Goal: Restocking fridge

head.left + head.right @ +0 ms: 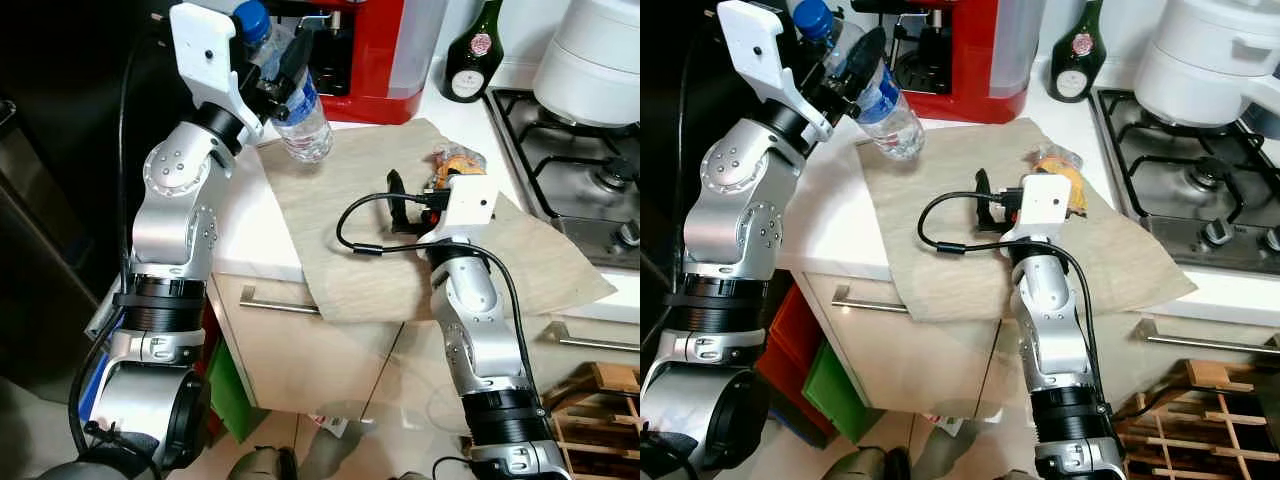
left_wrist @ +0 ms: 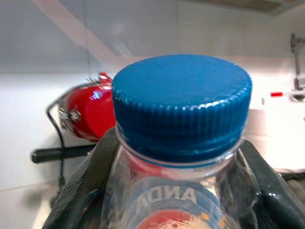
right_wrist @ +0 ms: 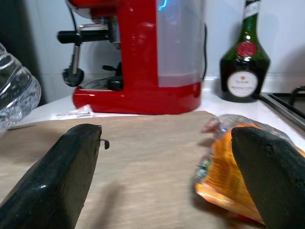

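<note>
A clear plastic water bottle (image 1: 300,115) with a blue cap (image 2: 181,105) hangs tilted over the far left corner of the beige mat (image 1: 340,230). My left gripper (image 1: 275,70) is shut on it just below the cap, one black finger (image 2: 81,191) on each side of the neck. My right gripper (image 3: 162,176) rests low over the middle of the mat, open with nothing between its fingers (image 3: 57,181). An orange wrapped packet (image 3: 228,176) lies on the mat just beyond and to the right of that gripper, close to the right finger.
A red coffee machine (image 1: 370,60) and a dark green bottle (image 1: 472,50) stand at the back of the white counter. The gas hob (image 1: 580,170) carries a white pot (image 1: 600,50) on the right. Drawer handles (image 1: 275,303) sit below. A wooden rack (image 1: 590,420) stands on the floor.
</note>
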Controlling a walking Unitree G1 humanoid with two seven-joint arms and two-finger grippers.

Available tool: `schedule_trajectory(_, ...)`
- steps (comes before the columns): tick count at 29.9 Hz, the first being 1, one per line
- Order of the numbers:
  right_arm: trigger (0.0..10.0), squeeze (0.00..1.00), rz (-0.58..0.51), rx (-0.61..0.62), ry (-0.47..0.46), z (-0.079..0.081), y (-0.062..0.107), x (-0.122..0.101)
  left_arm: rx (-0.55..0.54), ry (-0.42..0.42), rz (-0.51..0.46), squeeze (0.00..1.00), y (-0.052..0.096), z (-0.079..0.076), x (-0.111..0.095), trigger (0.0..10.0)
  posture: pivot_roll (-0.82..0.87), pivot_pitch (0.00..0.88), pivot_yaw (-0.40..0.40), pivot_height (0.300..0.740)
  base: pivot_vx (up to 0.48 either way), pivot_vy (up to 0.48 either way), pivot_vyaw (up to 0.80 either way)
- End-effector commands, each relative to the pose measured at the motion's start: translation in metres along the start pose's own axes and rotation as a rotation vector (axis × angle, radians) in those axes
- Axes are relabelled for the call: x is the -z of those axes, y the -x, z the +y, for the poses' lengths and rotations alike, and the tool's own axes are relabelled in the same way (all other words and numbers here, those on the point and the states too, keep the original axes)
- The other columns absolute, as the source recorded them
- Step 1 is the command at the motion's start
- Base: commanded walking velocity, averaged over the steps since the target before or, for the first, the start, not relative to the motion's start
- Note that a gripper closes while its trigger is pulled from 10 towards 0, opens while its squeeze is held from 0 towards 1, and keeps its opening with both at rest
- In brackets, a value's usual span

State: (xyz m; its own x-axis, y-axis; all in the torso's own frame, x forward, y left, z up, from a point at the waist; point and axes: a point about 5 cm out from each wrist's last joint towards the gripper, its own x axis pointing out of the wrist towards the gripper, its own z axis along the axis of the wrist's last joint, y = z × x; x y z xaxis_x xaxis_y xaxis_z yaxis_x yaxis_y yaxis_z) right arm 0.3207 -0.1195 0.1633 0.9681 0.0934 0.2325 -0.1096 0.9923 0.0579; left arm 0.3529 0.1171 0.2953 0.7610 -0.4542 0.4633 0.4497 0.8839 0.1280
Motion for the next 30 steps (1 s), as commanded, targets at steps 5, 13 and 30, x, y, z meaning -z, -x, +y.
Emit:
schedule_trajectory(5, 10.0, 0.00, 0.024, 0.026, -0.031, -0.002, -0.002, 0.006, -0.012, -0.006, -0.019, 0.00, 0.003, -0.003, -0.004, 10.0, 0.00, 0.000, 0.046, 0.740, -0.260, 0.000, 0.00)
schedule_trajectory(13, 10.0, 0.00, 0.033, 0.033, -0.024, -0.008, -0.005, 0.008, 0.020, 0.013, 0.003, 0.00, 0.009, -0.015, 0.006, 10.0, 0.00, 0.000, 0.017, 0.740, -0.264, 0.000, 0.00)
schedule_trajectory(30, 10.0, 0.00, 0.021, 0.036, -0.026, -0.004, -0.005, 0.008, 0.065, 0.021, 0.028, 0.00, 0.009, -0.019, 0.008, 10.0, 0.00, 0.000, 0.039, 0.740, -0.262, 0.000, 0.00)
